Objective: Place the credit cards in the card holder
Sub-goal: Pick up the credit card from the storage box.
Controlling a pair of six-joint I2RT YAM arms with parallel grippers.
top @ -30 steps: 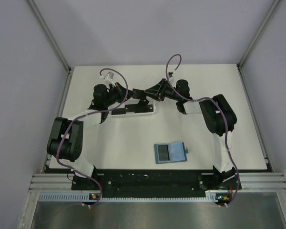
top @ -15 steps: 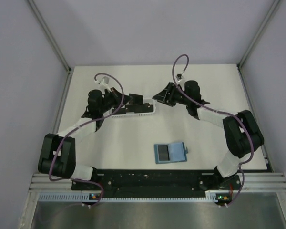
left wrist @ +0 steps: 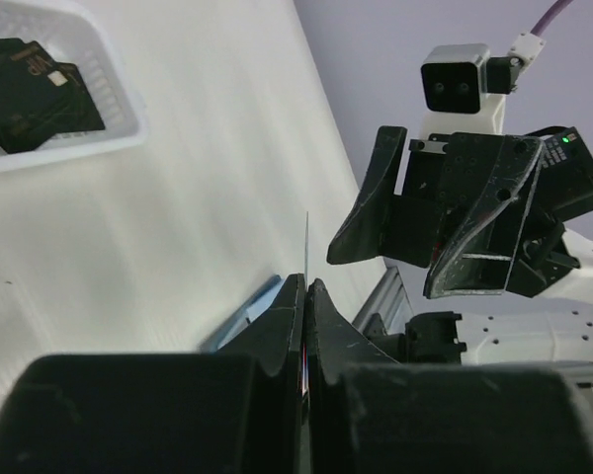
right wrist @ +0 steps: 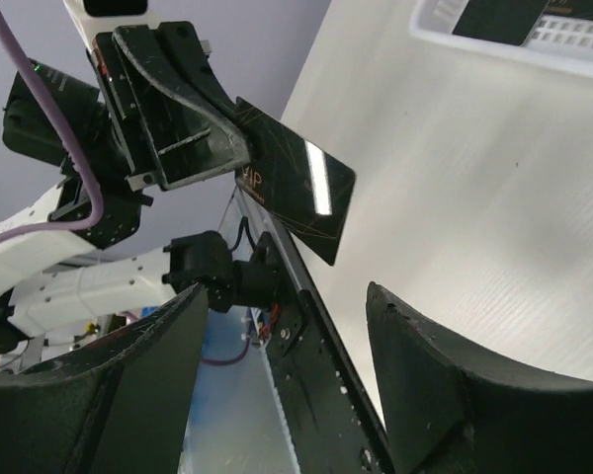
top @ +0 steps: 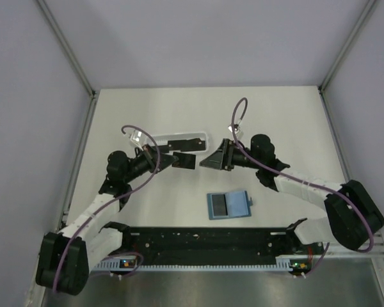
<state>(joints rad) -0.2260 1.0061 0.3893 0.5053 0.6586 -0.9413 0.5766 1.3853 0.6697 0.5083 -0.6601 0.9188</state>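
The left gripper (left wrist: 305, 296) pinches a black credit card (right wrist: 298, 186) in the air. The right gripper (top: 206, 161) faces it, jaws wide and empty. The blue card holder (top: 228, 204) lies nearby.

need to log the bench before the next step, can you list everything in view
table: one, white, under everything
basket tray: one, white, far middle of the table
credit cards in the tray: at least two, black, overlapping inside the basket tray
held credit card: one, black, up off the table between the two grippers
card holder: one, teal-blue, flat on the table near the arm bases, apart from both grippers
left gripper: one, black, shut on the held credit card
right gripper: one, black, open, facing the held credit card
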